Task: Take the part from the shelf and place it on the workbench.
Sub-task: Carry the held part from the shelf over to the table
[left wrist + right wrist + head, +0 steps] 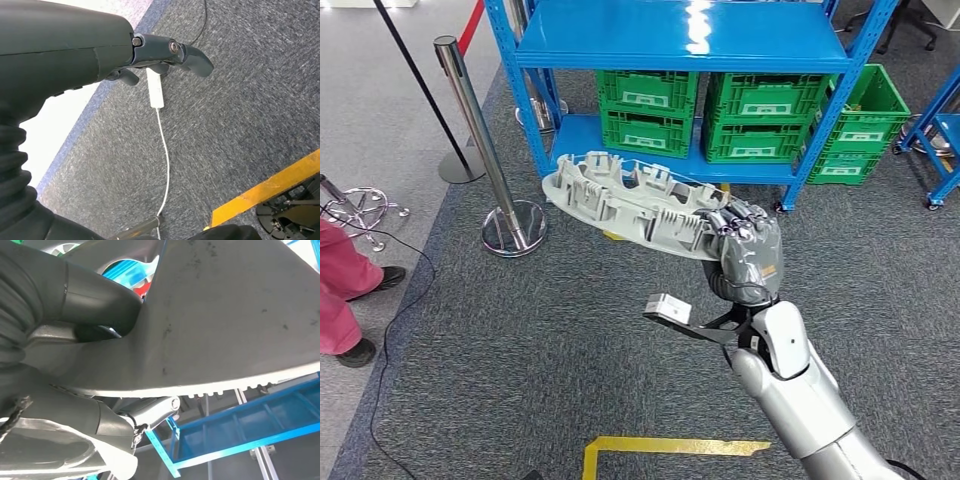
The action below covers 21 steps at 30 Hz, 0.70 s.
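I find my right robot hand (747, 248) clamped on one end of the grey ribbed part (633, 200), its long axis jutting leftward, clear of the blue shelf (675, 40), above carpet

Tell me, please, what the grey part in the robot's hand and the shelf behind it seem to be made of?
Part: probably moulded plastic, matte grey, with thin ribs and clips. Shelf: likely painted steel, glossy blue, reflecting the lights. Right hand grips the part.
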Motion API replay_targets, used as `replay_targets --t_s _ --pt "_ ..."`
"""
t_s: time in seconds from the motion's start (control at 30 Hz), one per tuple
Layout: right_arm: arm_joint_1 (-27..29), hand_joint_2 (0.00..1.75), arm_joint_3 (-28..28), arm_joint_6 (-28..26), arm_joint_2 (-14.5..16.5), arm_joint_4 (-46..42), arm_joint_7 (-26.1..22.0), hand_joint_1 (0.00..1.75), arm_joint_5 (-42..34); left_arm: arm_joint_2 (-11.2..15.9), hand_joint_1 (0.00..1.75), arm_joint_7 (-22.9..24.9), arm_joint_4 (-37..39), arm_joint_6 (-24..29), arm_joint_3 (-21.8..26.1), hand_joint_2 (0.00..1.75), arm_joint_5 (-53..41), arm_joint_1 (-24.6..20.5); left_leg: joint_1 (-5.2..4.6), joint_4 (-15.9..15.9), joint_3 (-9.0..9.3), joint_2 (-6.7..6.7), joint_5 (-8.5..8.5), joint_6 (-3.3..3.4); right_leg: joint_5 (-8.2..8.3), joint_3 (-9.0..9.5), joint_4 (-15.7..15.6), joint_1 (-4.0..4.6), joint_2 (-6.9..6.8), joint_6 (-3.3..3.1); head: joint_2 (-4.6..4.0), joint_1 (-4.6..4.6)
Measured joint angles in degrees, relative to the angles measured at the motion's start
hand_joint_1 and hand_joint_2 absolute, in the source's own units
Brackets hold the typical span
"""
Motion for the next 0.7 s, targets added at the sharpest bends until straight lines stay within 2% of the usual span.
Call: replay_targets --t_s 0.17,0.23,0.27,0.3,0.37,0.4,0.43,0.47,0.5,0.53,0.57,0.6,0.63,0.7 --pt "0.01 1.75 -0.25 0.64 0.0 0.22 -0.49 1.75 -1.01 -0.01 0.0 0.11 0.0 0.26 -0.02 1.75 -0.03 0.01 -0.16 0.08 -0.13 0.04 0.15 0.58 0.32 -0.05 -0.25 -0.17 0.07 0.51 0.01 -0.01" --pt "0.01 1.75 -0.48 0.78 0.01 0.22 -0.6 1.75 -1.36 -0.06 0.0 0.15 0.0 0.2 -0.06 1.75 -0.13 -0.03 0.17 -0.69 0.07 0.47 0.64 1.07 -0.54 -0.67 0.58 -0.15 0.19 0.85 0.01 0.06" --pt "0.0 1.75 -0.61 0.81 0.01 0.22 -0.64 1.75 -1.5 -0.08 0.0 0.15 0.0 0.15 -0.08 1.75 -0.19 -0.05 0.37 -1.06 0.13 0.74 0.87 1.29 -1.76 -1.57 2.39 -0.17 0.22 1.06 0.01 0.15" --pt "0.01 1.75 -0.73 0.85 0.01 0.22 -0.66 1.75 -1.62 -0.09 0.0 0.15 0.0 0.09 -0.1 1.75 -0.25 -0.07 0.5 -1.22 0.12 1.06 0.99 1.41 -3.59 -3.09 5.58 -0.3 0.21 1.31 0.01 0.21" --pt "0.12 1.75 -0.87 0.87 0.0 0.27 -0.67 1.75 -1.77 -0.08 0.0 0.15 0.0 -0.06 -0.1 1.75 -0.32 -0.06 0.58 -1.23 0.0 1.68 1.02 1.46 -6.99 -6.68 13.5 -0.64 0.17 1.86 0.01 0.28" --pt "0.22 1.75 -0.94 0.91 0.0 0.31 -0.67 1.75 -1.79 -0.08 0.0 0.15 0.0 -0.13 -0.1 1.75 -0.34 -0.04 0.63 -1.21 -0.02 2.07 1.0 1.42 -7.56 -7.84 16.01 -0.85 0.13 2.14 0.01 0.26" --pt "0.29 1.75 -1.01 0.94 0.0 0.34 -0.67 1.75 -1.8 -0.08 0.0 0.15 0.0 -0.21 -0.1 1.75 -0.34 -0.04 0.73 -1.17 -0.02 2.48 0.97 1.32 -6.96 -7.92 16.22 -1.05 0.02 2.41 0.01 0.26" --pt "0.34 1.75 -1.07 0.97 0.0 0.36 -0.67 1.75 -1.81 -0.08 0.0 0.14 0.0 -0.25 -0.1 1.75 -0.34 -0.07 0.89 -1.09 0.01 2.88 0.9 1.13 -5.34 -6.85 14.04 -1.25 -0.24 2.65 0.01 0.25" --pt "0.34 1.75 -1.11 1.0 0.0 0.36 -0.67 1.75 -1.81 -0.07 0.0 0.14 0.0 -0.3 -0.1 1.75 -0.34 -0.12 1.04 -0.91 0.04 3.27 0.74 0.79 -3.17 -4.82 9.96 -1.46 -1.12 2.94 0.01 0.28" --pt "0.26 1.75 -1.13 1.01 0.01 0.37 -0.67 1.75 -1.81 0.03 0.0 0.14 0.0 -0.33 -0.09 1.75 -0.35 -0.17 1.0 -0.63 0.02 3.62 0.55 0.34 -1.69 -2.81 5.93 -1.36 -2.65 3.17 0.01 0.41" --pt "0.17 1.75 -1.14 1.02 0.01 0.35 -0.68 1.75 -1.81 0.12 0.0 0.11 0.0 -0.34 -0.09 1.75 -0.36 -0.23 0.88 -0.28 -0.05 3.94 0.37 -0.1 -0.73 -1.23 2.84 -1.31 -3.82 3.0 0.01 0.55" --pt "0.11 1.75 -1.14 1.02 0.02 0.33 -0.68 1.75 -1.82 0.21 0.0 0.09 0.0 -0.36 -0.09 1.75 -0.36 -0.27 0.66 0.02 -0.12 4.34 0.23 -0.47 -0.43 -0.42 1.15 -1.21 -4.69 2.66 0.01 0.58" --pt "0.11 1.75 -1.15 1.03 0.02 0.32 -0.68 1.75 -1.83 0.3 0.0 0.07 0.0 -0.37 -0.09 1.75 -0.36 -0.26 0.44 0.19 -0.16 4.8 0.2 -0.71 -0.67 -0.4 0.96 -1.04 -4.77 2.13 0.02 0.58" --pt "0.23 1.75 -1.25 1.03 0.02 0.31 -0.68 1.75 -1.84 0.36 0.0 0.04 0.0 -0.39 -0.1 1.75 -0.36 -0.26 0.53 0.34 -0.06 5.62 -0.05 -1.09 -0.41 -0.69 1.08 -1.13 -3.32 1.01 0.02 0.39"
